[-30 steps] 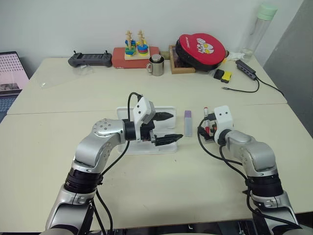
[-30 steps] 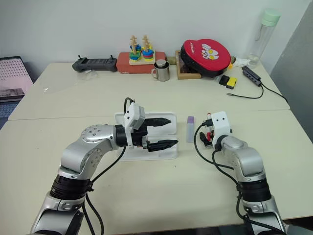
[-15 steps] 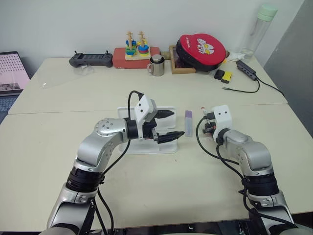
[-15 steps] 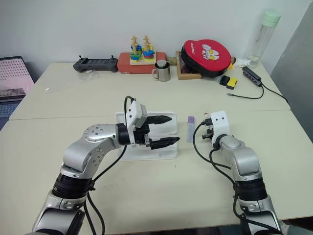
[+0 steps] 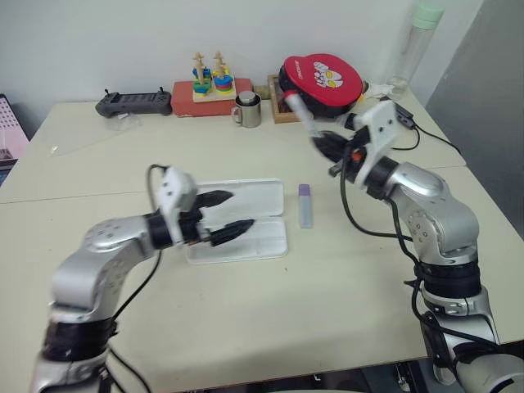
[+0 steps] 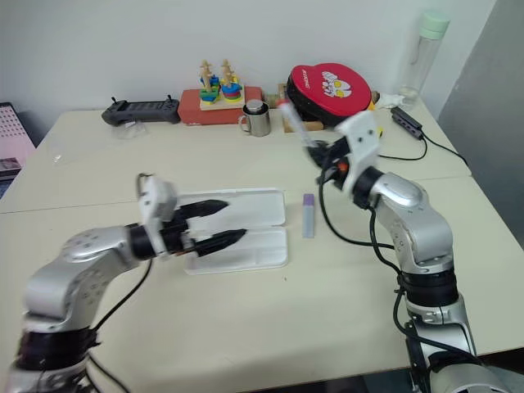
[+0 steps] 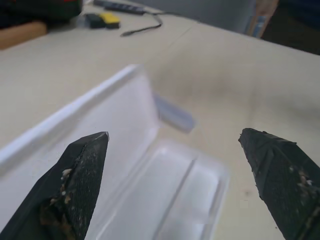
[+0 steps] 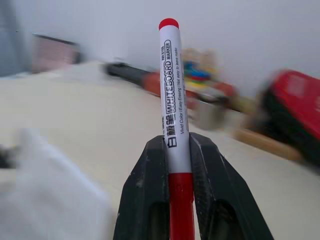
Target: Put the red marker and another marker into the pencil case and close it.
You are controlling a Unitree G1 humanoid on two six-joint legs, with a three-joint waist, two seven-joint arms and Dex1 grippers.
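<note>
A: Holding the red marker (image 8: 172, 115), the right gripper (image 8: 170, 165) has both fingers pinched on the barrel just above the red cap, with the white body and its red end sticking out past the fingertips.

B: Where does that put it over the table (image 5: 344, 278)?

A: Raised well above it, near the far right side, in front of the red round case (image 5: 321, 76). The marker slants up and away from the gripper.

B: Any writing?

A: The right wrist view reads "WHITEBOARD MARKER" along the barrel, with smaller print beside it, something like "Vivid Color / Easy Erasing". The head views are too small to read any of it.

B: And the left gripper (image 5: 219, 214)?

A: Spread wide with nothing between its fingers, hovering over the open pencil case (image 5: 260, 192). The left wrist view looks between the two black fingertips into the white tray and flat-lying lid.

B: The purple marker (image 5: 304, 205)?

A: Lying flat on the table just to the right of the case, apart from both grippers. The left wrist view catches it as a pale blur past the case's edge.
</note>
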